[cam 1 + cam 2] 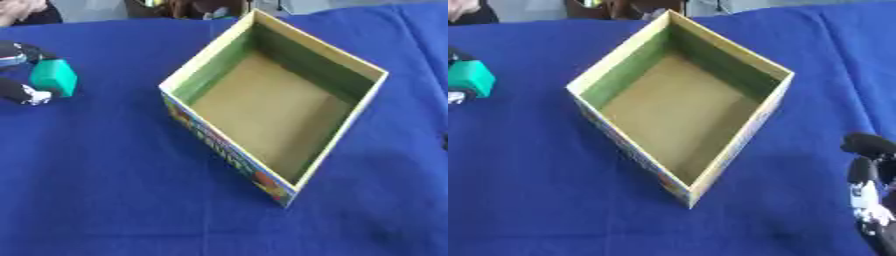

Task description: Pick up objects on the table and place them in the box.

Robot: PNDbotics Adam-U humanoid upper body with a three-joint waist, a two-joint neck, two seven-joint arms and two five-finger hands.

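At the left edge, the left hand point(19, 75) has its fingers curled round one teal block point(53, 77), held well apart from the one open, empty cardboard box point(273, 102) standing mid-surface on the blue-clothed surface point(105, 190). The right hand point(871, 192) rests at the lower right, fingers relaxed and holding nothing.

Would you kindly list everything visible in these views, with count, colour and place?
box: one, yellow-rimmed cardboard, green inner walls, brown floor, printed outer side, centre of table, nothing inside.
block: one, teal green, far left, pinched by the left hand.
tablecloth: one, dark blue, covers the table.
left hand: one, black with silver, left edge, curled round the block.
right hand: one, black with silver, lower right edge of the right eye view, idle, fingers up.
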